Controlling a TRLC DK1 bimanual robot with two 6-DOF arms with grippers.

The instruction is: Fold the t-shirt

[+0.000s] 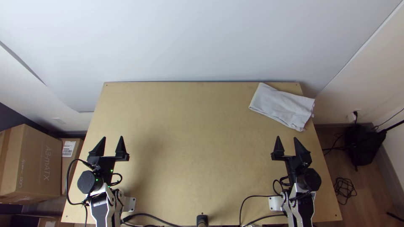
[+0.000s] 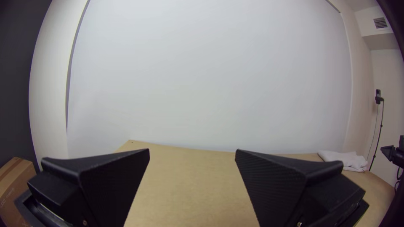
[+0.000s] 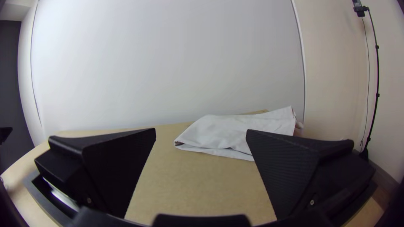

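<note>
The white t-shirt lies as a folded, slightly wrinkled bundle at the table's far right corner, one end at the right edge. My right gripper stands open on the near side of it, apart from the cloth. Far to the left, my left gripper is also open, with nothing between its fingers. In the left wrist view the left gripper shows its fingers wide apart, and the shirt lies far off. The right wrist view has the right gripper open, with the shirt beyond it.
Bare wooden table stretches between the arms. A pale wall panel rises behind the far edge. Cables run along the near edge. Cardboard boxes stand left of the table, and a black bag lies on the floor at right.
</note>
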